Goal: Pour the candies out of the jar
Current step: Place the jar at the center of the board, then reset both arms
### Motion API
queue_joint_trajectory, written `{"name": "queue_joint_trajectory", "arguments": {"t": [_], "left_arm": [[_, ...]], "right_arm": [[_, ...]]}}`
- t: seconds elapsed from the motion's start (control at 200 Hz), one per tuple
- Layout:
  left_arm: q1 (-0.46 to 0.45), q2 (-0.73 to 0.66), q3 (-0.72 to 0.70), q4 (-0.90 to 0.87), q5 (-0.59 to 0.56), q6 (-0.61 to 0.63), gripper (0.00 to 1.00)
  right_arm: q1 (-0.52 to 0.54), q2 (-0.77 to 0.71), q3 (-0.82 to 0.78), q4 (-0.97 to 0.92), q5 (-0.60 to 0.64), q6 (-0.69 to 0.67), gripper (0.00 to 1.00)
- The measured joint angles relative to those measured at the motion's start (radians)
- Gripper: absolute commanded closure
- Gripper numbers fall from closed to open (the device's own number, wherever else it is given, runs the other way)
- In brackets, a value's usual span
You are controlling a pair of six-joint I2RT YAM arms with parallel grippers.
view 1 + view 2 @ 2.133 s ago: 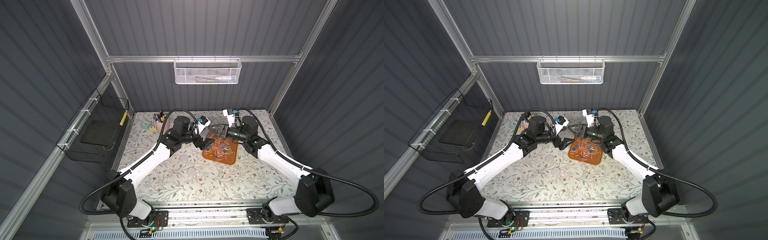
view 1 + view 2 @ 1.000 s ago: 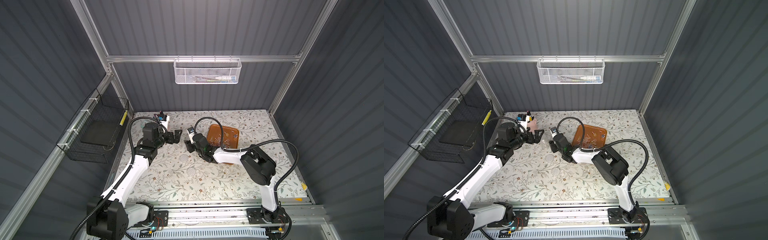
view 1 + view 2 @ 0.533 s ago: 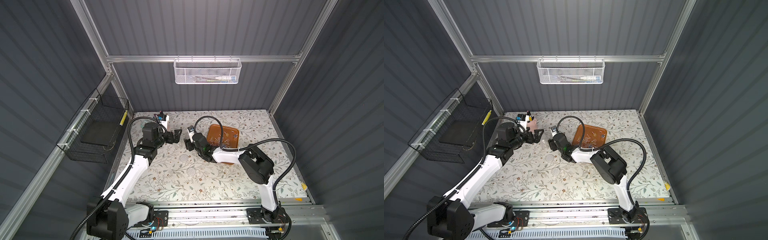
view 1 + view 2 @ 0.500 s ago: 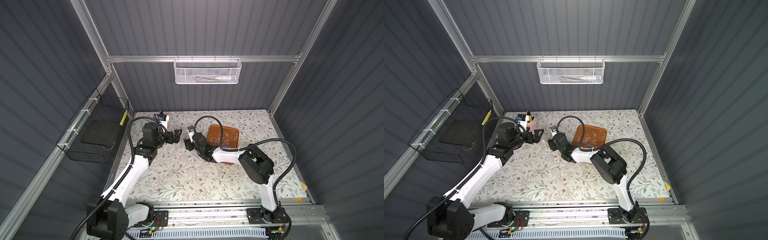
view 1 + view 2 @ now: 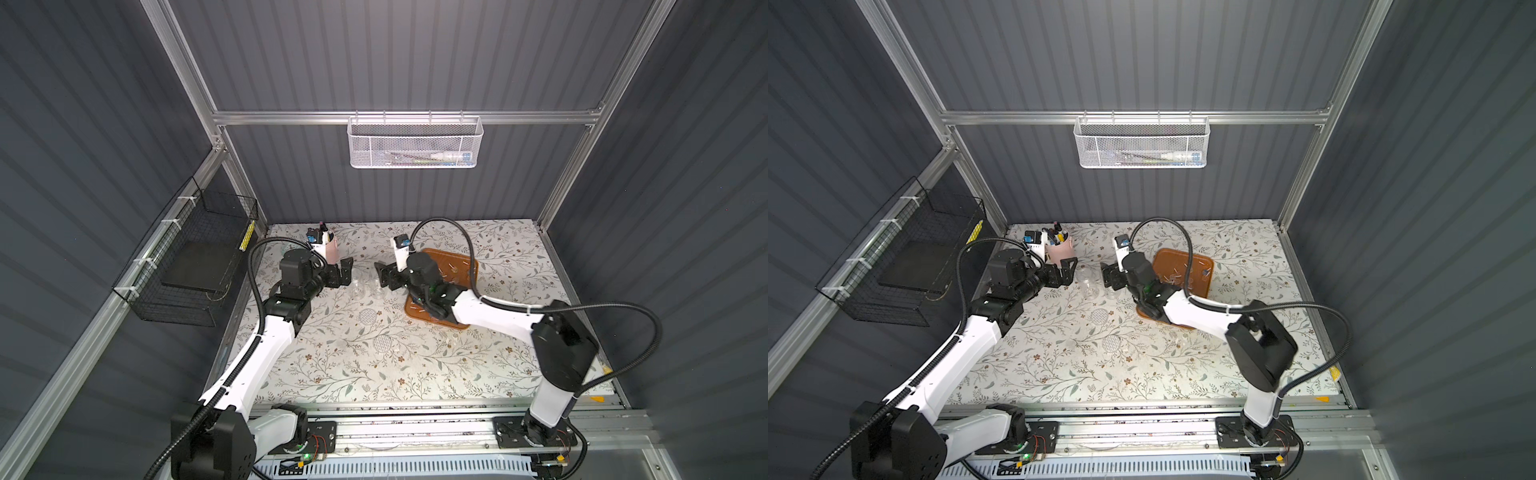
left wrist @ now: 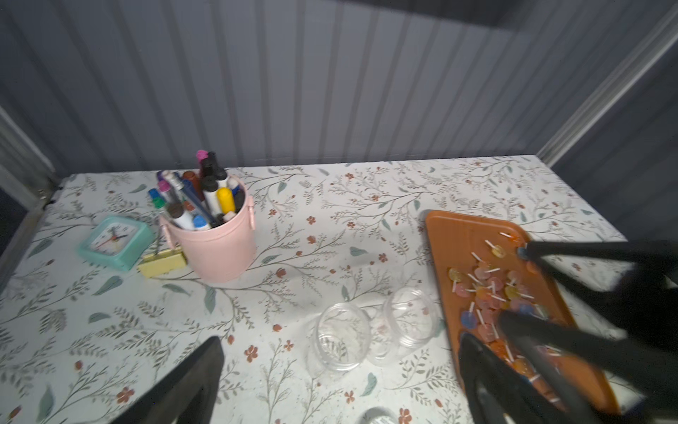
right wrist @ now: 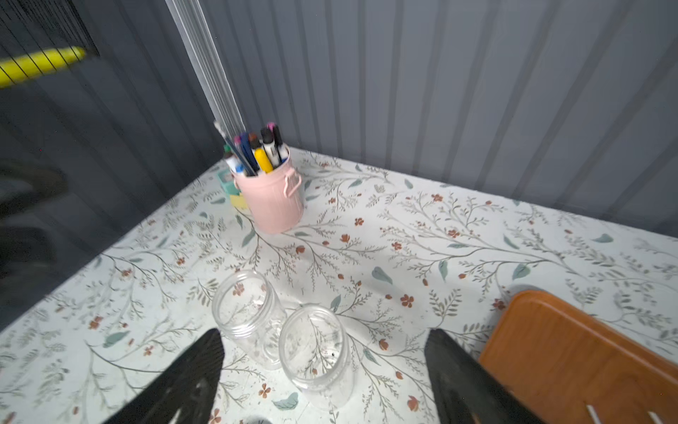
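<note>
Two clear jars stand upright and empty, side by side on the floral table (image 5: 332,365), left of the orange tray (image 5: 440,255). The candies (image 6: 488,293) lie scattered on that tray, partly hidden in both top views by the right arm. My right gripper (image 7: 326,378) is open, and the jar nearer the tray (image 7: 315,356) stands ahead of its fingers and below them. The other jar (image 7: 249,312) stands just beyond. My left gripper (image 6: 341,389) is wide open and holds nothing, a short way back from the jars (image 6: 341,339). In both top views the two grippers (image 5: 344,272) (image 5: 384,276) face each other across the jars (image 5: 1088,286).
A pink cup of markers (image 6: 216,249), a mint clock (image 6: 113,242) and a yellow pad (image 6: 163,262) stand at the back left corner. Two round clear lids (image 5: 368,316) (image 5: 382,343) lie in front of the jars. A black wire basket (image 5: 187,266) hangs on the left wall.
Two seconds ago both grippers met over the tray; they now stand left of it, by the jars. In the last second the right jaws have spread apart.
</note>
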Motion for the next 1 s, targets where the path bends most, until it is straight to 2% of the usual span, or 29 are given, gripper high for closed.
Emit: {"name": "queue_joint_trajectory", "arguments": {"t": [0.13,0.23,0.345,0.465,0.61,0.775,0.91,1.0], "left_arm": [[0.002,0.0,-0.043,-0.003,-0.148,-0.011,0.0],[0.002,-0.005,-0.103,0.018,-0.268,-0.032,0.0],[0.002,-0.022,-0.235,0.077,-0.401,-0.048,0.0],[0.002,-0.003,-0.325,0.107,-0.499,-0.042,0.0],[0.002,0.072,-0.351,0.232,-0.56,0.011,0.0],[0.002,0.217,-0.405,0.466,-0.605,0.113,0.0],[0.002,0.34,-0.51,0.725,-0.603,0.203,0.0],[0.002,0.387,-0.533,0.8,-0.6,0.245,0.0]], "right_arm": [[-0.108,-0.177,-0.069,-0.1,-0.026,0.016,0.01],[-0.264,-0.298,-0.153,-0.19,-0.028,0.013,0.01],[-0.474,-0.405,-0.28,-0.265,-0.02,0.001,0.01],[-0.642,-0.47,-0.404,-0.298,-0.018,-0.032,0.01],[-0.792,-0.462,-0.564,-0.19,-0.056,-0.059,0.01],[-0.835,-0.355,-0.711,0.026,-0.094,-0.096,0.01],[-0.835,-0.297,-0.729,0.164,-0.116,-0.115,0.01],[-0.835,-0.283,-0.735,0.242,-0.123,-0.12,0.01]]}}
